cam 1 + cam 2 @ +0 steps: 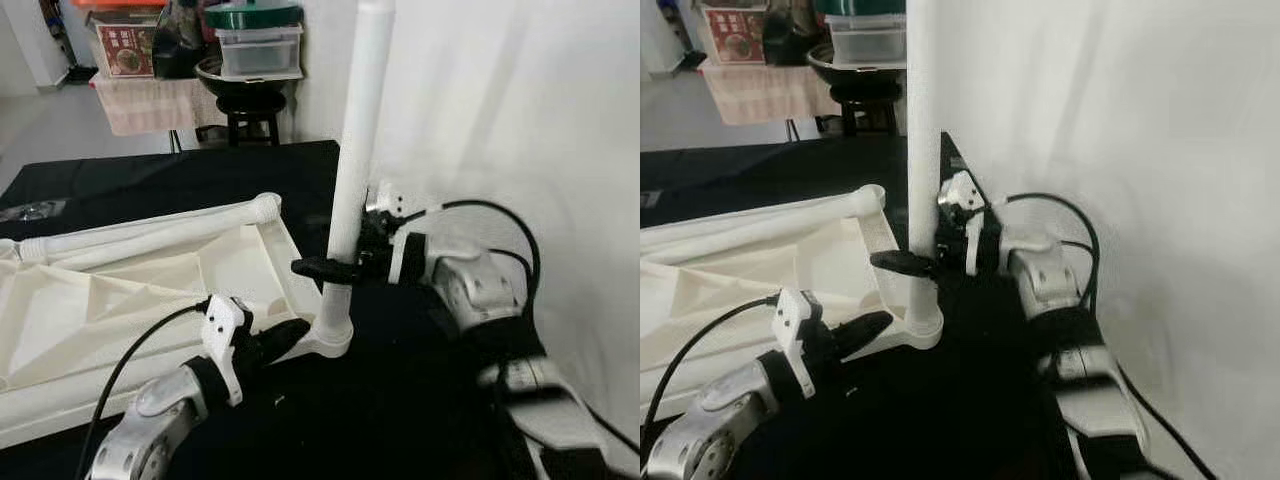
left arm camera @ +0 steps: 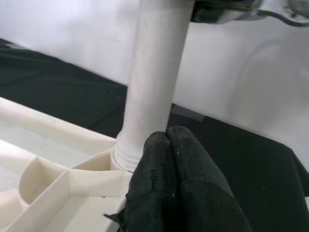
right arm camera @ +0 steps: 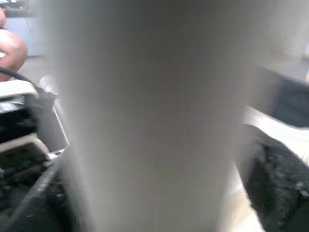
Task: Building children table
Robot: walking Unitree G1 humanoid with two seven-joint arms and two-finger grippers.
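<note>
A white children's table (image 1: 110,310) lies upside down on a black cloth. One white table leg (image 1: 358,130) stands upright in the corner socket (image 1: 335,335) nearest the wall. My right gripper (image 1: 325,268) is shut on this leg low down, its black fingers (image 3: 275,179) on either side of the blurred white tube (image 3: 154,116). My left gripper (image 1: 295,330) is shut with nothing between its fingers (image 2: 178,183). Its tips rest on the table's corner just beside the foot of the leg (image 2: 152,72). The ribbed underside of the table (image 2: 58,179) runs off beside them.
Another white tube (image 1: 150,232) lies along the table's far edge. A white sheet or wall (image 1: 520,110) rises close on the right. At the back, a black stool (image 1: 250,110) carries a bowl and plastic boxes, beside a cloth-covered shelf (image 1: 150,100).
</note>
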